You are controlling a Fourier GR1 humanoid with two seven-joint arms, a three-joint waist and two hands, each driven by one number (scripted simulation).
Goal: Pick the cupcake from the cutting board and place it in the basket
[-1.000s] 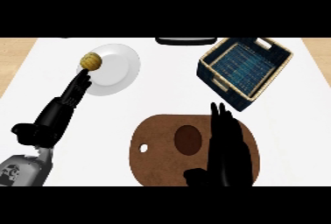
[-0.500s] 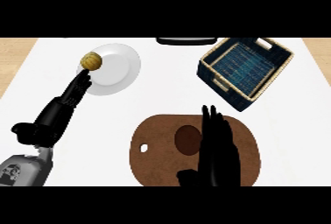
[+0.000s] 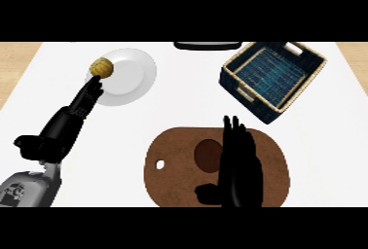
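The cupcake [image 3: 208, 154] is a dark brown oval on the brown cutting board [image 3: 169, 151], by the counter's [image 3: 115, 146] near edge. The right hand [image 3: 239, 165] is open with straight fingers just beside it, holding nothing. The left hand [image 3: 78, 106], open too, points at the white plate [image 3: 134, 73].

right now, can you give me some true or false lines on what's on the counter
1. The cupcake lies on the cutting board. True.
2. The basket holds the cupcake. False: the cupcake is on the board.
3. The right hand is over the cutting board, fingers straight. True.
4. The left hand is curled round the basket. False: its straight fingers point at the white plate, far from the basket.
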